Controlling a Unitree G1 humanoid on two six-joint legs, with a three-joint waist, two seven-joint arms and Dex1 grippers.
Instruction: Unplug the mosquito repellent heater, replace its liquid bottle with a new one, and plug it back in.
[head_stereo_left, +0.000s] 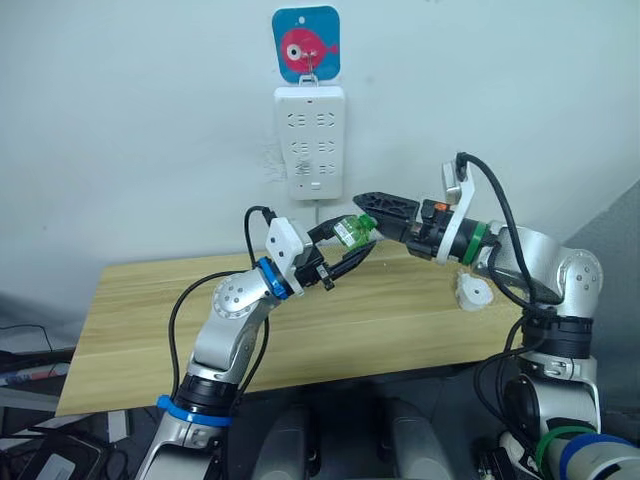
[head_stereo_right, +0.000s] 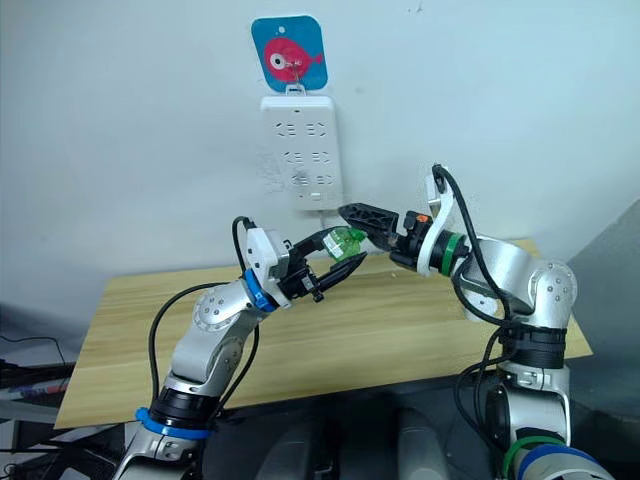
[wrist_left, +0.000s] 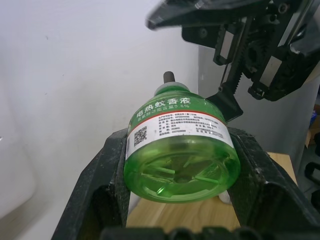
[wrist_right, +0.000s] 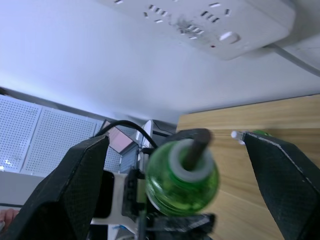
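My left gripper (head_stereo_left: 354, 240) is shut on a green liquid bottle (head_stereo_left: 353, 231) with a white label and a dark wick (wrist_left: 168, 77), and holds it above the table in front of the wall. The bottle (wrist_left: 180, 150) sits clamped between the two black fingers (wrist_left: 107, 175). My right gripper (head_stereo_left: 370, 214) stands open at the bottle's wick end, a finger on either side and neither touching the bottle (wrist_right: 182, 177). The mosquito repellent heater (head_stereo_left: 472, 292), small and white, lies unplugged on the table under my right forearm.
A white power strip (head_stereo_left: 310, 140) hangs on the wall just behind the grippers, below a blue fish hook plate (head_stereo_left: 306, 43), its cable running down behind the wooden table (head_stereo_left: 140, 330). Cables and boxes lie on the floor to the left.
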